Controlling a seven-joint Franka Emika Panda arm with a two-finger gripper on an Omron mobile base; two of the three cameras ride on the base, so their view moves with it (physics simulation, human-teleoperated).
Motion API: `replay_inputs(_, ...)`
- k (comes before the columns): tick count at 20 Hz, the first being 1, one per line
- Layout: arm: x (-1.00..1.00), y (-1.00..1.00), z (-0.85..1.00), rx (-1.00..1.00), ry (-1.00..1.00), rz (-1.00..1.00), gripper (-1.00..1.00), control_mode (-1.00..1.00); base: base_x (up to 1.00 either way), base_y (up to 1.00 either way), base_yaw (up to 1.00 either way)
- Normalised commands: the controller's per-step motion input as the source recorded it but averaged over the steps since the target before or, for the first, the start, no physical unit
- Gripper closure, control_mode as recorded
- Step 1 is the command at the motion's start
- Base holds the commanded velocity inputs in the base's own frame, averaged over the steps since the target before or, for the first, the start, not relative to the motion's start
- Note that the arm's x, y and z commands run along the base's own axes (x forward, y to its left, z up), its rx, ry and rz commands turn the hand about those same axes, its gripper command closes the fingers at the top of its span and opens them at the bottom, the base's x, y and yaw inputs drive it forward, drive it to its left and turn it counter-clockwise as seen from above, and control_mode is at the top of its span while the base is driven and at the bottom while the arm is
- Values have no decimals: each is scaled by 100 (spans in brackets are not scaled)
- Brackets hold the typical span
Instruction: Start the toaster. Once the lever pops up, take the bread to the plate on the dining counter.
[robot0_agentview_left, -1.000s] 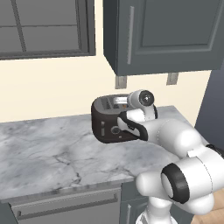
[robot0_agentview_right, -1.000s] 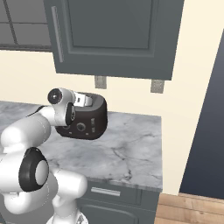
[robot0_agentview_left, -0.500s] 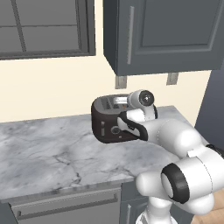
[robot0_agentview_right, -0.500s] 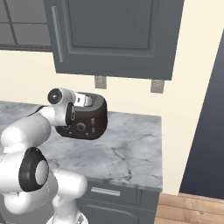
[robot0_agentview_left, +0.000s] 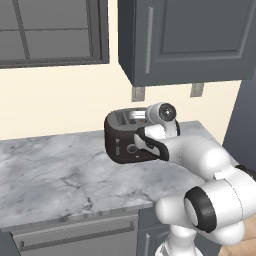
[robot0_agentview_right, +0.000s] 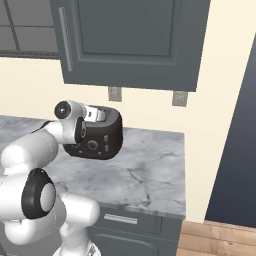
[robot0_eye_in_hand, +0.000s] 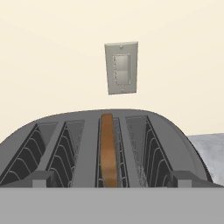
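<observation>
Counter (robot0_agentview_left: 55, 175): grey-white veined marble top along the cream wall; its near edge is cut by the arm in both base views, and its left end runs out of both pictures.
Upper cabinet (robot0_agentview_right: 125, 40): dark grey door with a long bar handle (robot0_agentview_right: 66, 39), hanging over the counter; its top is cropped.
Window (robot0_agentview_left: 50, 30): dark-framed panes, cut off at the top and left.
Arm (robot0_agentview_left: 200, 160): white with dark joints, reaching over the counter to the toaster; it covers the toaster's right half in the left base view and its left end in the right base view.
Toaster (robot0_agentview_left: 122, 140): glossy dark rounded box standing on the counter close to the wall. One round front knob (robot0_agentview_right: 92, 145) is plain; the second is hard to separate from the dark body.
Lever (robot0_agentview_left: 117, 148): a small pale-marked slider on the front left; too small to tell whether it stands up or down.
Wall outlets (robot0_eye_in_hand: 121, 68): grey plates on the wall behind the toaster, two in the base views.
Gripper (robot0_eye_in_hand: 112, 186): hovers over the toaster's top, pointing toward the wall. Its fingertips (robot0_eye_in_hand: 40, 179) show as two dark blocks at the bottom of the hand view, spread wide apart with nothing between them.
Bread (robot0_eye_in_hand: 108, 153): thin brown slice seen edge-on, sitting upright in the third slot from the left; its lower part is hidden in the slot.
</observation>
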Motion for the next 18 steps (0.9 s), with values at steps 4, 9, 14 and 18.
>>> replay_inputs(4,0,0,0,0,0,0,-100,-100,0,0,0)
replay_inputs(9,0,0,0,0,0,0,-100,-100,0,0,0)
replay_inputs(14,0,0,0,0,0,0,-100,-100,0,0,0)
replay_inputs(18,0,0,0,0,0,0,-100,-100,0,0,0)
